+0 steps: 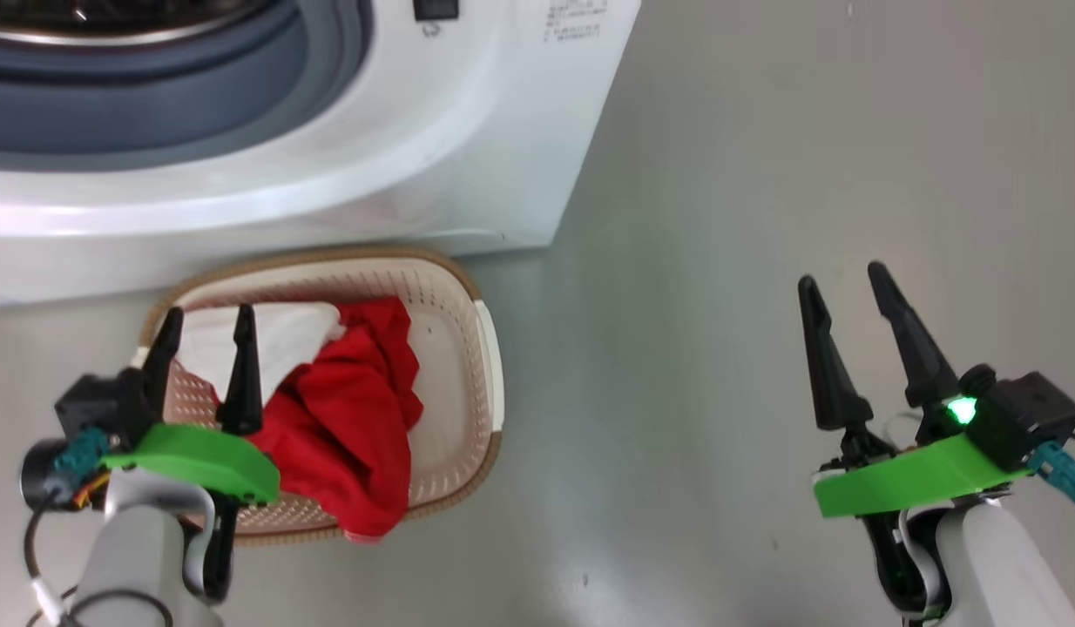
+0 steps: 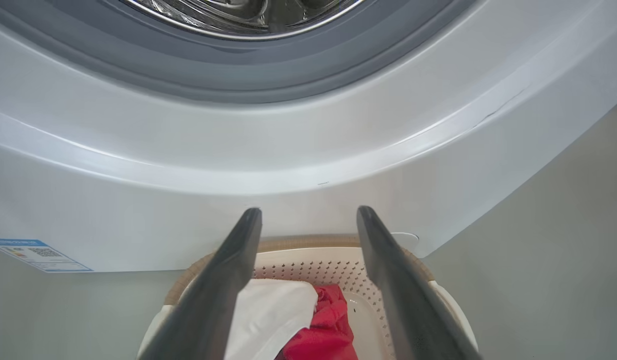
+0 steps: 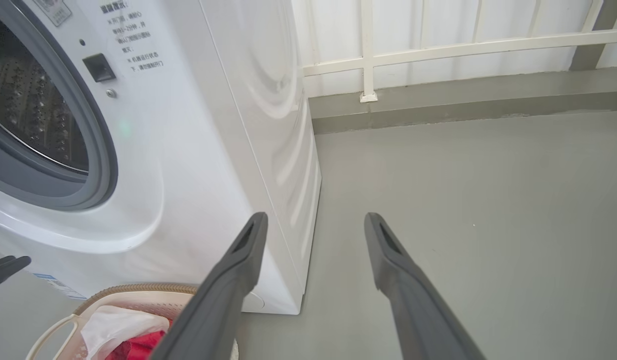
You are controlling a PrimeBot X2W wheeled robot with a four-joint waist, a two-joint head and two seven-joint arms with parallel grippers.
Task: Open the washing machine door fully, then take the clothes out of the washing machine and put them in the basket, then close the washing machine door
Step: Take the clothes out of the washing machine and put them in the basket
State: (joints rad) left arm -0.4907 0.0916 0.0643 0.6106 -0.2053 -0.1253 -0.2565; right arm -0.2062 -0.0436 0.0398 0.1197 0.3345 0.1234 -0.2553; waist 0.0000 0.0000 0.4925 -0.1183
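Left hand (image 1: 208,312) is spread, with the fingers apart and nothing between them. We see it hanging over the left end of the basket (image 1: 492,348), fingertips above the clothes (image 1: 346,418). The clothes sit in the basket as a bright red heap with a white piece lying at its far-left side. The red fabric spills over the rim nearest the robot. The basket stands on the grey floor (image 1: 747,218) just in front of the washing machine (image 1: 433,148), under its lower front panel; we cannot tell if they touch. The machine's opening shows the grey gasket (image 1: 154,122), and the perforated steel drum (image 3: 33,110) shows in the right wrist view. Right hand (image 1: 841,274) is also spread and empty, over bare floor well right of the basket and past the machine's corner. A white railing (image 3: 367,50) runs along the back wall in the right wrist view.
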